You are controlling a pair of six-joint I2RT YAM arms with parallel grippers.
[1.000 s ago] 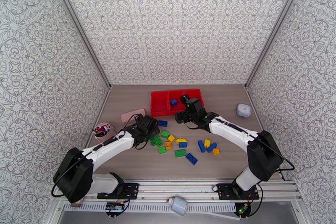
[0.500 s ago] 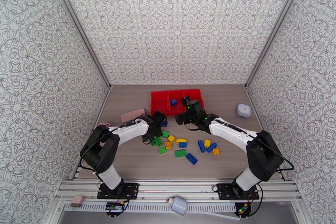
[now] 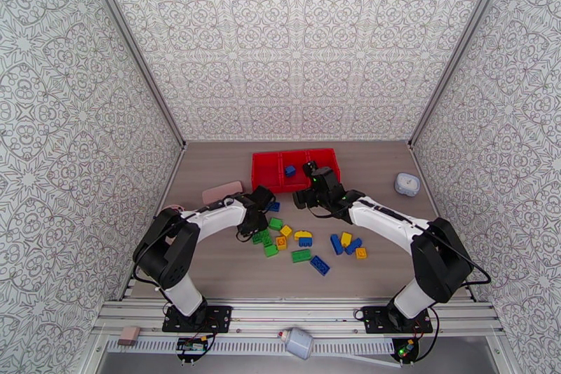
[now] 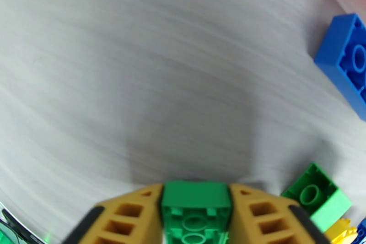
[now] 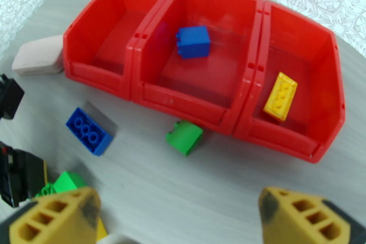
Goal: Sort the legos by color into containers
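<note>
While the worktop (image 3: 210, 263) is carrying the same scatter of loose legos (image 3: 303, 243) as a second ago, the one real change is happening on the left side. The containers (image 3: 294, 170) are sitting at the far middle. The right wrist view is showing a blue brick (image 5: 193, 42) lying in their middle compartment and a yellow brick (image 5: 280, 96) in the right one. The left arm (image 3: 210, 217) was already over the legos a second ago and is now reaching low to the left end of the pile, forearm nearly level. The right arm (image 3: 386, 217) is holding where it was, stretching forward to the containers' near wall. The left end effector (image 3: 254, 222), wide a second ago, is now clamping a green brick (image 4: 196, 197) between its fingers; whether the brick is already off the worktop is not showing. A pick is probably just finishing, with a carry to the left compartment, which is holding no brick, likely coming next. The right end effector (image 5: 178, 215) is hovering with fingers wide apart, gripping nothing.
</note>
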